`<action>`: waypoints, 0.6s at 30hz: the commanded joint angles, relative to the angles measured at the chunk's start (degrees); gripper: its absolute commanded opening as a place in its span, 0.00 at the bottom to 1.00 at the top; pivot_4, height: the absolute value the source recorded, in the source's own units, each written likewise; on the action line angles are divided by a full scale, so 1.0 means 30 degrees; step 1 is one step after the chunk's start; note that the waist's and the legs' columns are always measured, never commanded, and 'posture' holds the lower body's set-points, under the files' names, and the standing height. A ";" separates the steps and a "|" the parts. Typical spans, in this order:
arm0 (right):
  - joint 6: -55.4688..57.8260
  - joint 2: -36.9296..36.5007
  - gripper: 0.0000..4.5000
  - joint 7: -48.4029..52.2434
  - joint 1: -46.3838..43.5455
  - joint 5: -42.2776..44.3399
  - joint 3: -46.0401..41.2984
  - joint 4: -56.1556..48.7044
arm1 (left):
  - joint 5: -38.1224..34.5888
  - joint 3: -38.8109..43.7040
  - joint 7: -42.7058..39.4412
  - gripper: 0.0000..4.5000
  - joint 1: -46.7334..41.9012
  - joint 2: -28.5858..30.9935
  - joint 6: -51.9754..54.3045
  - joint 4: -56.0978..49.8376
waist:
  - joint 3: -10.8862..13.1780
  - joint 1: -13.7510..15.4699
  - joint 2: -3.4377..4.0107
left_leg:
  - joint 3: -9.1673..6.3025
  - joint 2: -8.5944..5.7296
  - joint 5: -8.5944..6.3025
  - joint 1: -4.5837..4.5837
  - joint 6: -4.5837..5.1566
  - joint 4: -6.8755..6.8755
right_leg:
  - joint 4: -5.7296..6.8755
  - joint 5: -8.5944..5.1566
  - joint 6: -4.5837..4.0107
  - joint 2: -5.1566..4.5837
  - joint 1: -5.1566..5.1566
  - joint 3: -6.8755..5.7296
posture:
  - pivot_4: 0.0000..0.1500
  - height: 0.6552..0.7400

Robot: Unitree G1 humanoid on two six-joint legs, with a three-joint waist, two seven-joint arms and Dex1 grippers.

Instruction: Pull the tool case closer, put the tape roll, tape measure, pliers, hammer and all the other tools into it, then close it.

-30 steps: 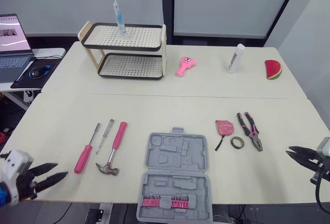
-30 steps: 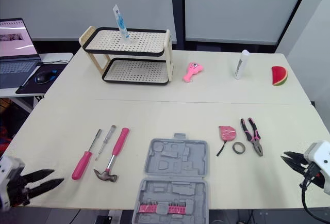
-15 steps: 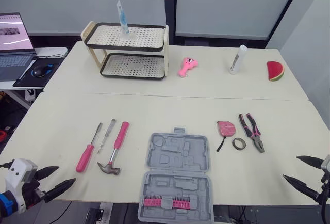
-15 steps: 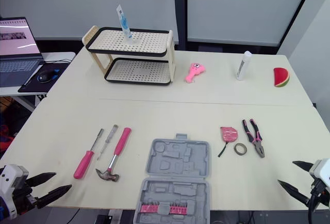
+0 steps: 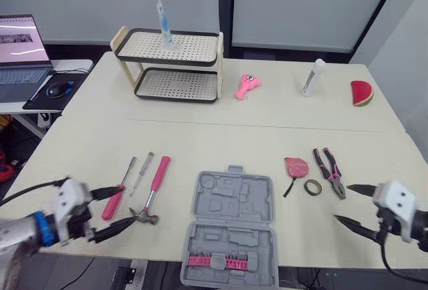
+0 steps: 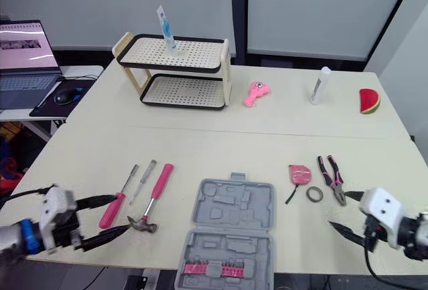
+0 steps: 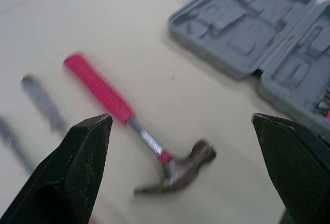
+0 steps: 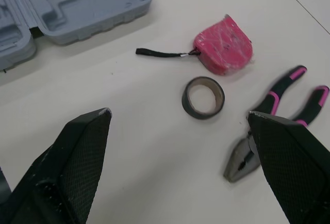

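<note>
The grey plastic tool case lies open at the middle of the near edge of the pale table, and its near half reaches a little over that edge. Left of it lie the hammer with the pink handle, a thin grey screwdriver and a pink-handled screwdriver. The left gripper is spread wide by the near-left edge, with its tips close to the hammer head. Right of the case lie the pink tape measure, the dark tape roll and the pliers with pink and black handles. The right gripper is also wide apart, just nearer than the pliers.
</note>
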 commanded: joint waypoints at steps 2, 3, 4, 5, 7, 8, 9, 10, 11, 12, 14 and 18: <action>0.1122 0.0197 1.00 -0.1239 -0.1534 -0.0661 0.2006 -0.0090 | -0.0799 -0.2235 -0.0643 1.00 -0.2120 0.0460 0.0804 -0.2017 | 0.0014 -0.0022 0.0013 | -0.0002 -0.0002 -0.0001 -0.0009 0.0002 -0.0001 | -0.0007 -0.0001 -0.0001 0.0000 -0.0004 0.0001 | 1.00 0.94; 0.1232 0.0362 0.96 -0.1646 -0.2119 -0.0984 0.2615 0.0199 | -0.0845 -0.2834 -0.0825 1.00 -0.2766 0.0491 0.0956 -0.2288 | 0.0018 -0.0027 0.0017 | -0.0001 -0.0005 -0.0001 -0.0014 0.0003 -0.0002 | -0.0008 -0.0002 -0.0003 0.0001 -0.0009 0.0002 | 1.00 0.94; 0.1337 0.0479 0.91 -0.1908 -0.2538 -0.1161 0.3027 0.0428 | -0.0900 -0.3243 -0.0949 1.00 -0.3224 0.0524 0.1128 -0.2454 | 0.0022 -0.0051 0.0016 | -0.0001 -0.0004 -0.0002 -0.0018 0.0003 -0.0002 | -0.0007 -0.0003 -0.0004 0.0002 -0.0019 0.0001 | 1.00 0.94; 0.1533 0.0629 0.87 -0.2185 -0.2949 -0.1309 0.3381 0.0700 | -0.0970 -0.3645 -0.1014 1.00 -0.3724 0.0525 0.1272 -0.2592 | 0.0031 -0.0072 0.0024 | -0.0001 -0.0003 -0.0001 -0.0019 0.0003 -0.0002 | -0.0006 -0.0003 -0.0004 0.0004 -0.0023 0.0002 | 1.00 0.94; 0.1585 0.0944 0.71 -0.2651 -0.3727 -0.1731 0.4155 0.1406 | -0.1108 -0.4441 -0.1125 1.00 -0.4717 0.0513 0.1668 -0.2866 | 0.0052 -0.0070 0.0054 | 0.0001 -0.0003 -0.0001 -0.0023 0.0004 0.0000 | -0.0004 -0.0001 -0.0003 0.0007 -0.0032 0.0008 | 1.00 0.94; 0.1699 0.0998 0.63 -0.2734 -0.3947 -0.1854 0.4453 0.1604 | -0.1140 -0.4658 -0.1203 1.00 -0.4973 0.0531 0.1750 -0.2901 | 0.0060 -0.0068 0.0064 | 0.0001 -0.0004 -0.0001 -0.0026 0.0004 0.0002 | -0.0004 -0.0001 -0.0001 0.0007 -0.0034 0.0006 | 1.00 0.94; 0.1846 0.1106 0.57 -0.2969 -0.4250 -0.2102 0.4841 0.1889 | -0.1130 -0.4905 -0.1319 1.00 -0.5198 0.0535 0.1750 -0.2924 | 0.0065 -0.0069 0.0073 | 0.0000 -0.0005 -0.0001 -0.0029 0.0004 0.0003 | -0.0003 0.0000 -0.0001 0.0007 -0.0037 0.0008 | 1.00 0.94; 0.2002 0.1205 0.57 -0.3161 -0.4523 -0.2285 0.5172 0.2084 | -0.1123 -0.5095 -0.1396 1.00 -0.5353 0.0527 0.1727 -0.2933 | 0.0066 -0.0069 0.0073 | 0.0000 -0.0005 -0.0001 -0.0035 0.0004 0.0002 | -0.0003 0.0001 0.0000 0.0007 -0.0043 0.0008 | 1.00 0.94; 0.2303 0.1379 0.57 -0.3339 -0.4852 -0.2372 0.5518 0.2209 | -0.1098 -0.5300 -0.1462 1.00 -0.5521 0.0494 0.1673 -0.2945 | 0.0067 -0.0070 0.0075 | -0.0001 -0.0004 -0.0001 -0.0037 0.0005 0.0000 | -0.0003 -0.0001 -0.0002 0.0007 -0.0048 0.0005 | 1.00 0.94; 0.2638 0.1561 0.57 -0.3597 -0.5171 -0.2485 0.5784 0.2315 | -0.1068 -0.5441 -0.1481 1.00 -0.5645 0.0450 0.1630 -0.2935 | 0.0069 -0.0076 0.0078 | -0.0001 -0.0004 -0.0001 -0.0046 0.0005 -0.0001 | -0.0002 -0.0001 -0.0002 0.0008 -0.0054 0.0006 | 1.00 0.94; 0.3196 0.1745 0.57 -0.3935 -0.5623 -0.2603 0.6190 0.2485 | -0.0946 -0.5565 -0.1563 1.00 -0.5682 0.0378 0.1359 -0.2748 | 0.0078 -0.0073 0.0091 | -0.0004 -0.0004 -0.0001 -0.0053 0.0005 0.0000 | 0.0001 -0.0001 -0.0003 0.0009 -0.0064 0.0004 | 1.00 0.94; 0.3759 0.1831 0.57 -0.4325 -0.6173 -0.2996 0.6886 0.2969 | -0.0691 -0.5580 -0.1924 1.00 -0.5294 0.0319 0.0402 -0.2069 | 0.0087 -0.0048 0.0101 | -0.0003 -0.0004 -0.0001 -0.0055 0.0006 0.0003 | 0.0002 0.0000 -0.0003 0.0009 -0.0069 0.0004 | 1.00 0.94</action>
